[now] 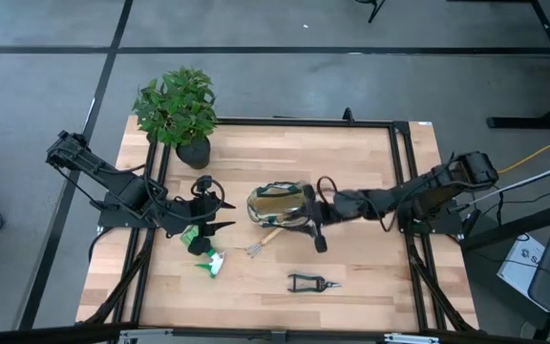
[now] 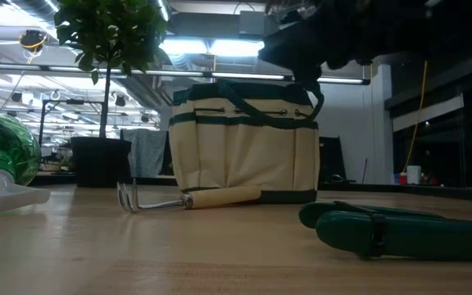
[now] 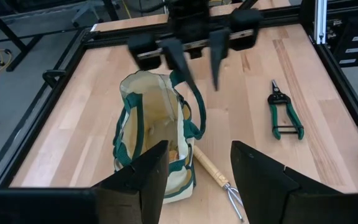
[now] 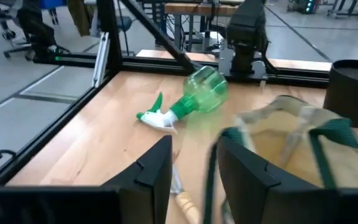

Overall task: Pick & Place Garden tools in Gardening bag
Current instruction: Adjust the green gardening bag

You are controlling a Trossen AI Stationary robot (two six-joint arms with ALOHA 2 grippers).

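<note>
Rake (image 1: 259, 246) beside bag (image 1: 277, 205), under open, empty right tool (image 1: 315, 212) (left likewise open).

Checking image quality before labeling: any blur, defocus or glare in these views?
Right wrist view: the cream fabric bag with dark green trim is smeared by blur, the green plastic spray bottle sharper. Low view: the dark green pruning-shear handles up close and the bottle at the frame edge are soft; ceiling lights glare behind. Left wrist and high views: sharp, evenly lit.
</note>
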